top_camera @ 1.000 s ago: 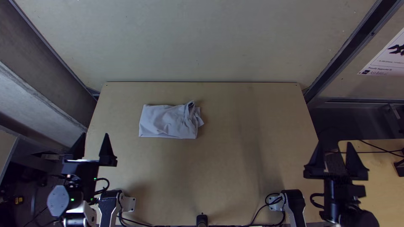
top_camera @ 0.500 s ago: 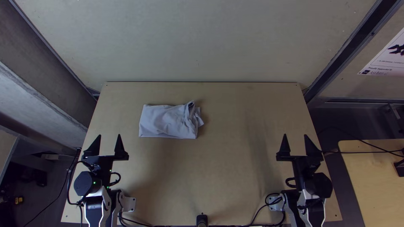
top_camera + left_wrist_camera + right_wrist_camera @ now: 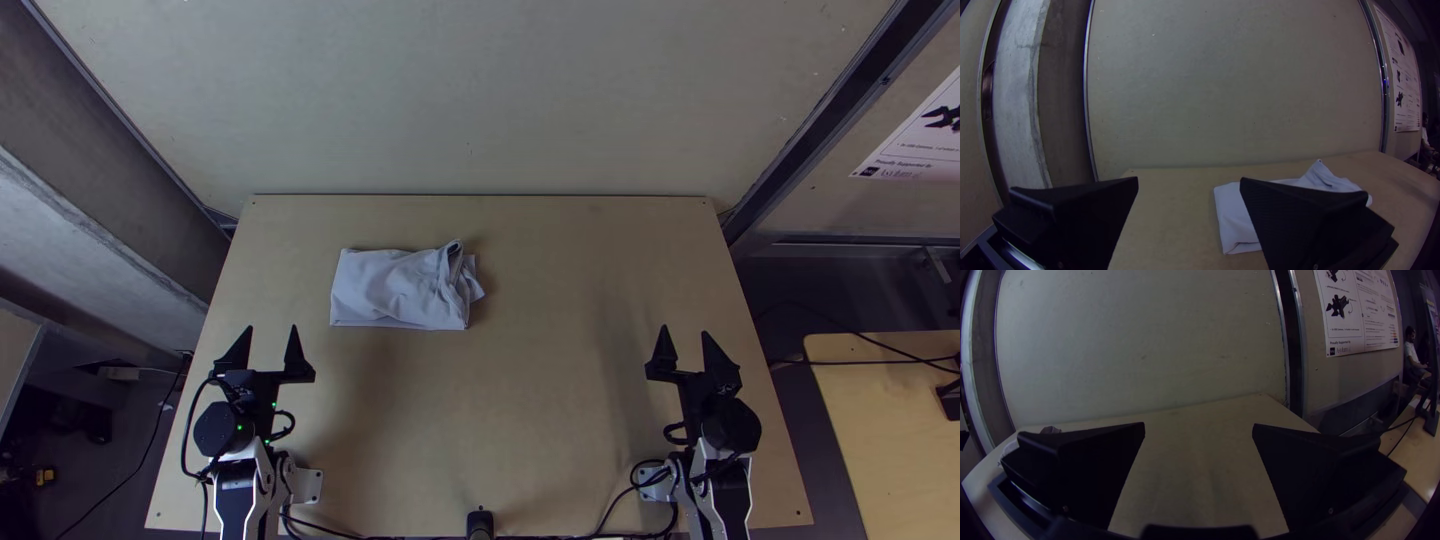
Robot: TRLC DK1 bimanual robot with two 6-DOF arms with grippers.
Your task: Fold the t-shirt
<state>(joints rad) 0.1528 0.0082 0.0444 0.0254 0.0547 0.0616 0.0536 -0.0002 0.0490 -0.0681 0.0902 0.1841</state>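
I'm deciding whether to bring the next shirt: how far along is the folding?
The folding looks nearly or fully done: the t-shirt lies as a compact, roughly rectangular bundle on the table. Nothing is in hand; the left gripper and right gripper are open, apart from the cloth. What may be left is neatening the end nearer the right arm, where fabric bunches up and a corner sticks out.

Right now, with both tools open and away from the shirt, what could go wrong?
The shirt has a raised, bunched fold at one end; another fold over it might trap creases. The left tool could pinch just the upper layer and undo the bundle. The right tool, farther off, may drag the cloth.
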